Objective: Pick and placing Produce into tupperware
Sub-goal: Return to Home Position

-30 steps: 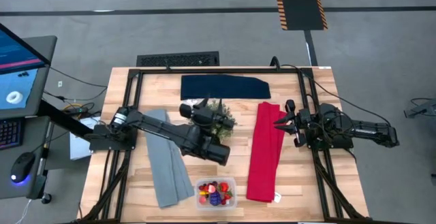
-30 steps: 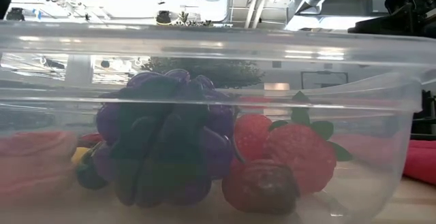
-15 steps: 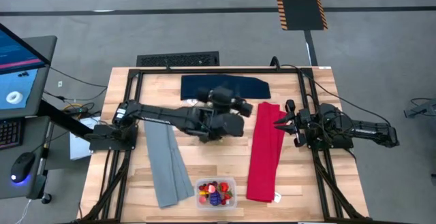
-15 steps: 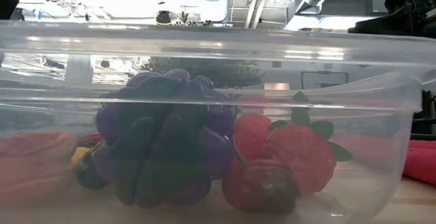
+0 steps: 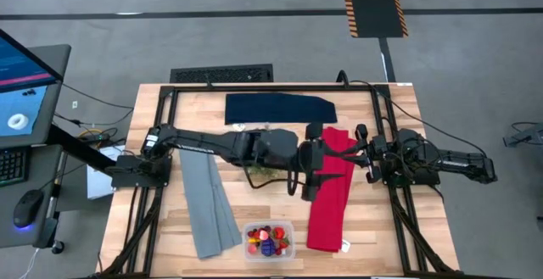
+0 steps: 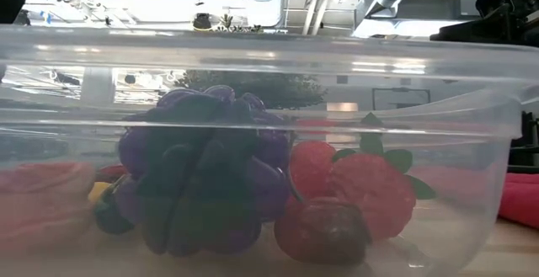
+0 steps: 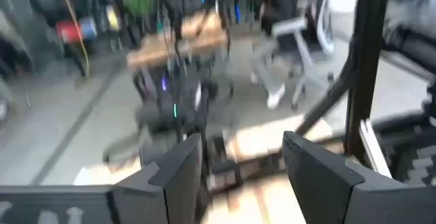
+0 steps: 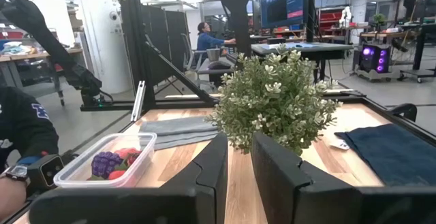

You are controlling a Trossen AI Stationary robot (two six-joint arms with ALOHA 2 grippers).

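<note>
Finds the produce (image 5: 267, 240) packed inside the tupperware (image 5: 269, 223). Hangs the left hand (image 5: 315, 164) well apart from it, beyond its right corner, fingers (image 7: 178, 176) half open on nothing. Parks the right hand (image 5: 356, 153) even farther out, narrowly parted, empty.

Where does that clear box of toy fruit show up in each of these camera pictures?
High view: the clear box sits near the table's bottom edge, about centre.
Low view: its wall fills the picture.
Left wrist view: not in it.
Right wrist view: the clear box is on the wood beside the grey cloth.
Shared landmark: the purple grapes inside it.
</note>
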